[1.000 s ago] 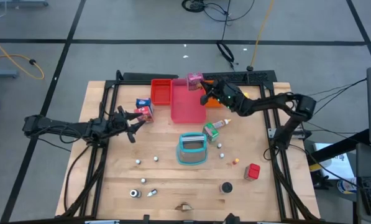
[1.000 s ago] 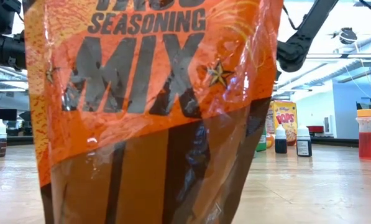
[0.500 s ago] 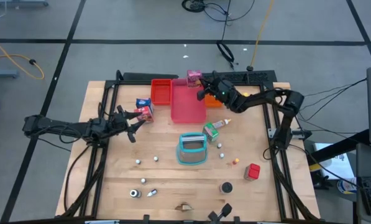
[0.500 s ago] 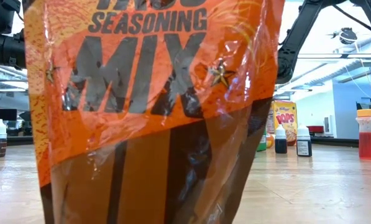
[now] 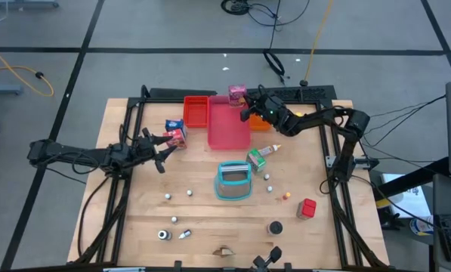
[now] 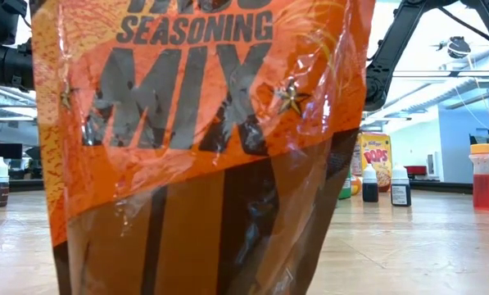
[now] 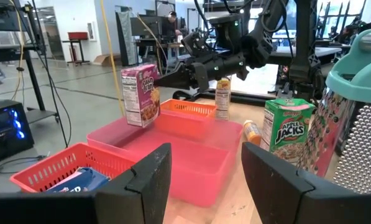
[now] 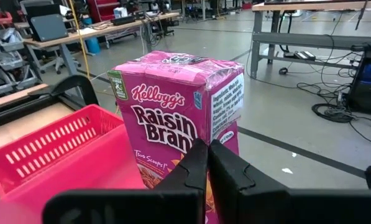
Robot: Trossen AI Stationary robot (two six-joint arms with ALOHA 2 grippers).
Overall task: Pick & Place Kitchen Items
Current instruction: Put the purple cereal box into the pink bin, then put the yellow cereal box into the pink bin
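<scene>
Wooden worktop (image 5: 210, 219): glossy pink Raisin Bran carton (image 8: 182, 115) in the air over the pink tray; closed right hand (image 8: 209, 163) holding it; left hand (image 7: 204, 180) gaping.

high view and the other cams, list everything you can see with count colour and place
Raisin Bran carton: one, pink, at the far end of the pink tray, just ahead of the right gripper
pink tray: one, far middle of the table
red tray: one, left of the pink tray
orange tray: one, right of the pink tray
Apple Jacks carton: one, green, by the teal grater
teal grater: one, table centre
red-blue cartons: two, ahead of the left gripper
red cube: one, near right
small balls and caps: several, white and dark, near half
seasoning mix packet: one, orange, filling the low view
left gripper: open, left of centre
right gripper: shut, at the pink carton
</scene>
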